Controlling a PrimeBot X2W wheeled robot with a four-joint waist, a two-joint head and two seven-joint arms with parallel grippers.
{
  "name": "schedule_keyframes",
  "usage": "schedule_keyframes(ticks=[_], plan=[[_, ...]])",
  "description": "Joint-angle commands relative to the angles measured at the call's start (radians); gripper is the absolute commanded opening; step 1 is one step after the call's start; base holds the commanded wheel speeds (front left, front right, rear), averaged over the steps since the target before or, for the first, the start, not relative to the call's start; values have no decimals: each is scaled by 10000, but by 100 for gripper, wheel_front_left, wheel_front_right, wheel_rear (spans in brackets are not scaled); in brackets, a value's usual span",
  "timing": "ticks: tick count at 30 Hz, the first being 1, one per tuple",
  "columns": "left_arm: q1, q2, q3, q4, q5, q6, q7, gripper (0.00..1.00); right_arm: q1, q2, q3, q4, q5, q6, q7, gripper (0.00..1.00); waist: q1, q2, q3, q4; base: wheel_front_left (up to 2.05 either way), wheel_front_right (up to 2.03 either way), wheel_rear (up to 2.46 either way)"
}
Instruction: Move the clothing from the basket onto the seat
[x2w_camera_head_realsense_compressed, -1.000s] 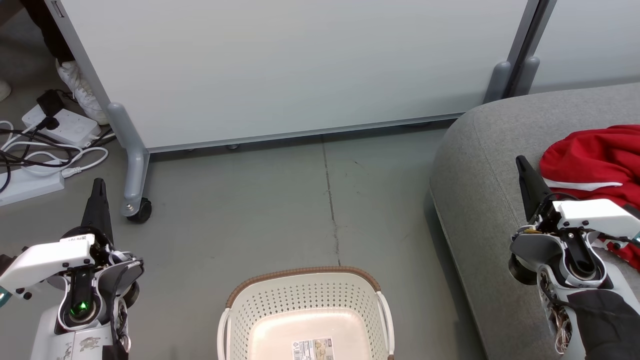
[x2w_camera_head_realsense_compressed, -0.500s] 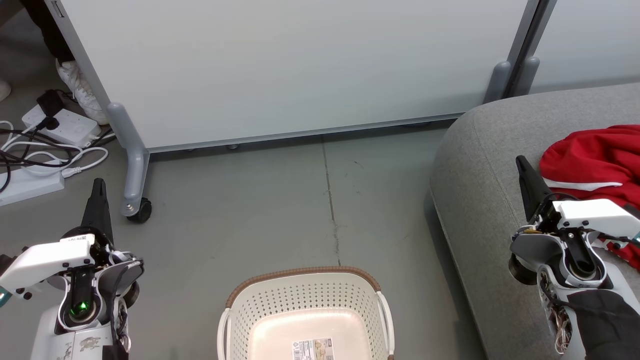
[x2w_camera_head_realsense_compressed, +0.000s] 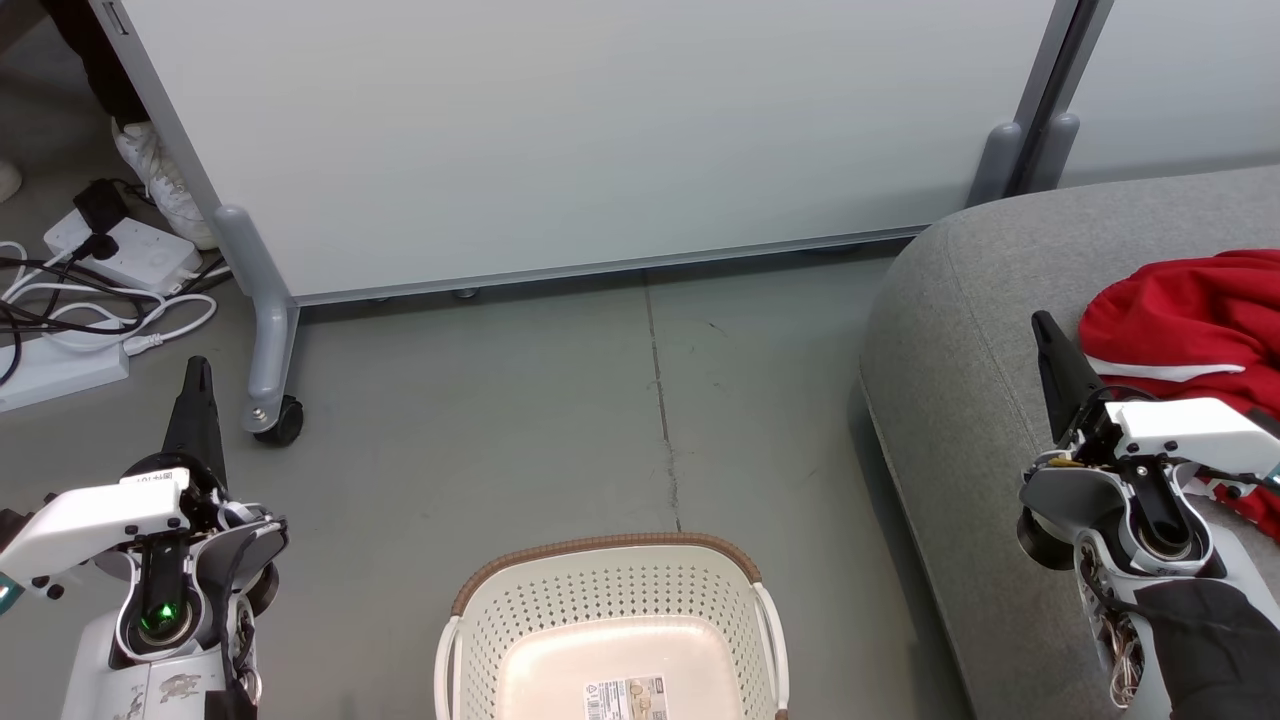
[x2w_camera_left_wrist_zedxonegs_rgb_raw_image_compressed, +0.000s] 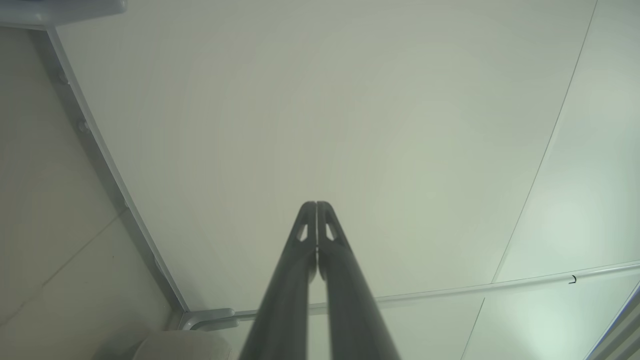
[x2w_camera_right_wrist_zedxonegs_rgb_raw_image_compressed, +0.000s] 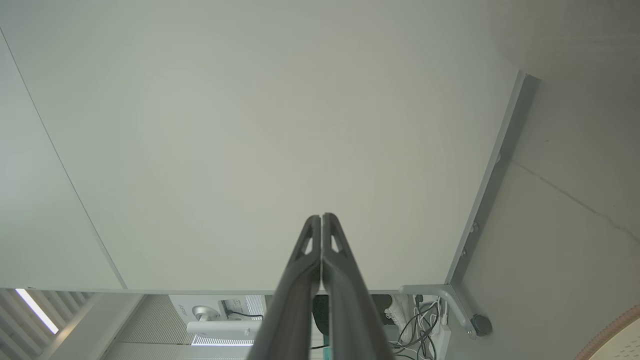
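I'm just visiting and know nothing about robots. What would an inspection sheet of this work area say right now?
Surface: grey floor, one seam line running to the basket.
Job's things: basket on the floor, no clothing in the part that shows; red clothing heaped on the grey seat.
Clutter: tangled cables on the floor, far left.
Grippers: left gripper and right gripper both shut, holding nothing.
Cables: white and black cables with power strips on the floor, far left.
Surroundings: pale partition panel on a wheeled foot; a person's white shoe beside it.
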Motion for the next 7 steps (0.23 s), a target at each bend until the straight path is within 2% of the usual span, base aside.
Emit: schedule_keyframes(ticks=[1, 7], plan=[[-153, 45, 46, -3, 17, -52, 37, 0, -32, -89, -6, -4, 49, 25, 55, 0, 0, 0, 0, 0, 0, 0, 0], [-154, 44, 49, -3, 18, -52, 39, 0, -32, -89, -6, -4, 49, 25, 55, 0, 0, 0, 0, 0, 0, 0, 0]])
